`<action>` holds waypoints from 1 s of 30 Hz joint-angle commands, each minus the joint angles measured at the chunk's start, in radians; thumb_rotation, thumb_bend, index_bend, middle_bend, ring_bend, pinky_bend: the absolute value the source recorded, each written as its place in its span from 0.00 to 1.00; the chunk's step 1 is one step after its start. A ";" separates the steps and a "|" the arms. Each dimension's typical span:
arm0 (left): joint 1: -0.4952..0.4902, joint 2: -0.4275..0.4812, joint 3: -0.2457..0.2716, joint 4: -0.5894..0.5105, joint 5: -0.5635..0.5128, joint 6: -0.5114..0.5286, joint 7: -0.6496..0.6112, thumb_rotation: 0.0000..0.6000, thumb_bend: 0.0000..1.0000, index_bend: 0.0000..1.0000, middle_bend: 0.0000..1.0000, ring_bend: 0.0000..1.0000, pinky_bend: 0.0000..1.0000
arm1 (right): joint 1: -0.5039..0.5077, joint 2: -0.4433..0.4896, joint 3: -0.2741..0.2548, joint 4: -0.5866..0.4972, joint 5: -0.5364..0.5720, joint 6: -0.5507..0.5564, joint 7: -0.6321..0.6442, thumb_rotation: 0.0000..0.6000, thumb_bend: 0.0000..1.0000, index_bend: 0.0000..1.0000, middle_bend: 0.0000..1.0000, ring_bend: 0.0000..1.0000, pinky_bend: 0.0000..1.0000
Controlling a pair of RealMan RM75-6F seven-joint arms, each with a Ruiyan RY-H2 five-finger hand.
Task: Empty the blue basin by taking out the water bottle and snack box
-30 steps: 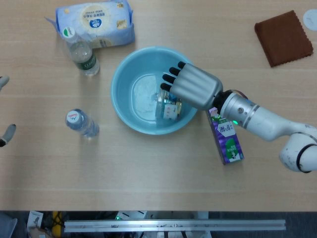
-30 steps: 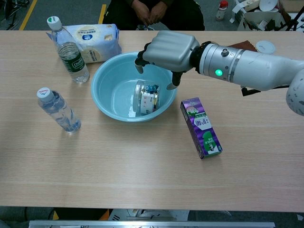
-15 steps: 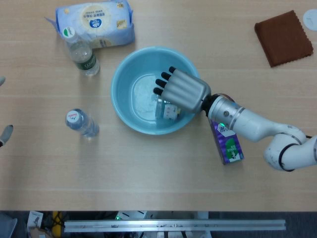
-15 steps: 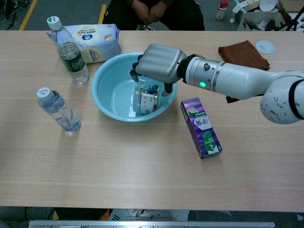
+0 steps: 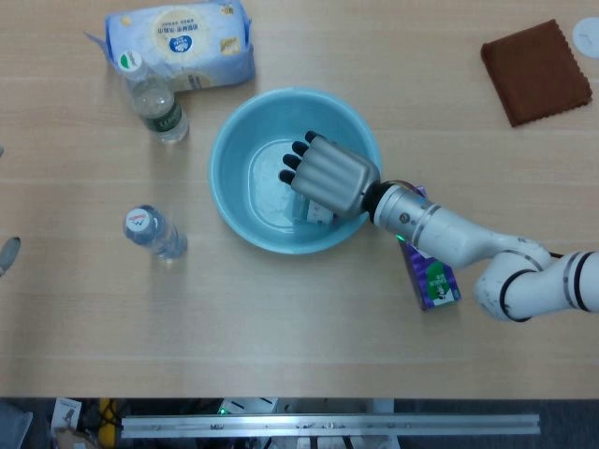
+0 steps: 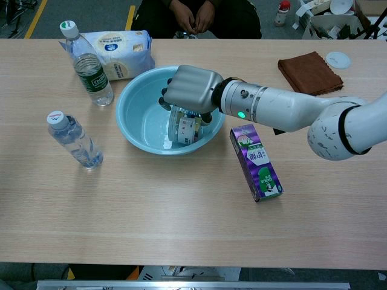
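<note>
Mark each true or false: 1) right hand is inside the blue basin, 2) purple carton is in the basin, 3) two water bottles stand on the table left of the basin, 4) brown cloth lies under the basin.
1) True: the right hand reaches into the blue basin, over the bottle lying there.
2) False: the purple carton lies on the table right of the basin.
3) True: one capped white, one capped red and white.
4) False: the brown cloth lies far right, apart from the basin.
</note>
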 commanded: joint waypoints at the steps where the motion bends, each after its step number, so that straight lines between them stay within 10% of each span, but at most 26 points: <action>1: 0.002 0.001 -0.001 0.003 0.001 0.002 -0.009 1.00 0.31 0.03 0.09 0.05 0.24 | 0.009 -0.011 -0.007 0.007 0.014 -0.002 -0.016 1.00 0.00 0.32 0.34 0.29 0.40; 19: 0.007 0.008 -0.004 0.002 0.017 0.008 -0.044 1.00 0.31 0.03 0.09 0.05 0.24 | 0.016 -0.026 0.008 0.000 0.041 0.076 0.020 1.00 0.01 0.58 0.52 0.45 0.45; 30: -0.013 0.011 -0.020 -0.005 0.019 -0.008 -0.044 1.00 0.31 0.03 0.09 0.05 0.24 | -0.063 0.200 0.053 -0.216 0.022 0.208 0.128 1.00 0.01 0.58 0.52 0.45 0.45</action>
